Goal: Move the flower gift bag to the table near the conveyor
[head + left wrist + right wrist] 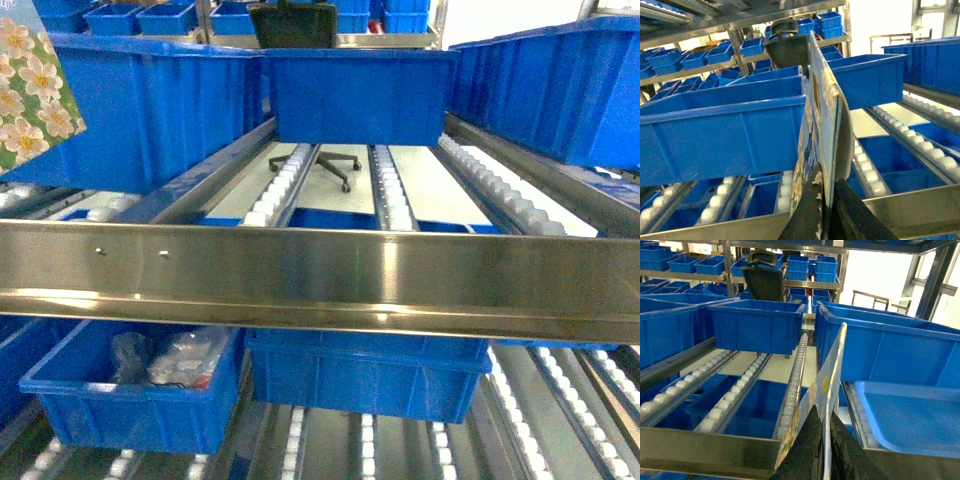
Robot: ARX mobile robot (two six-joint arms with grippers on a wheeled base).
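Note:
The flower gift bag [30, 80], printed with pale blossoms, shows only as a corner at the head view's upper left. My left gripper [828, 172] is shut on the bag's [820, 110] thin edge, which stands upright over the conveyor's white rollers [867, 170]. My right gripper [823, 409] is likewise shut on a bag [827, 370] edge above the conveyor's steel front rail [705, 447]. Neither gripper appears in the head view. The conveyor [395, 190] fills that view. The table is out of view.
Blue bins [360, 95] sit on the roller lanes at left, centre and right. A lower bin [140, 400] holds wrapped packets. The wide steel cross rail [300, 270] spans the front. A blue tray [910, 415] lies at the right. An office chair [335, 165] stands behind the rack.

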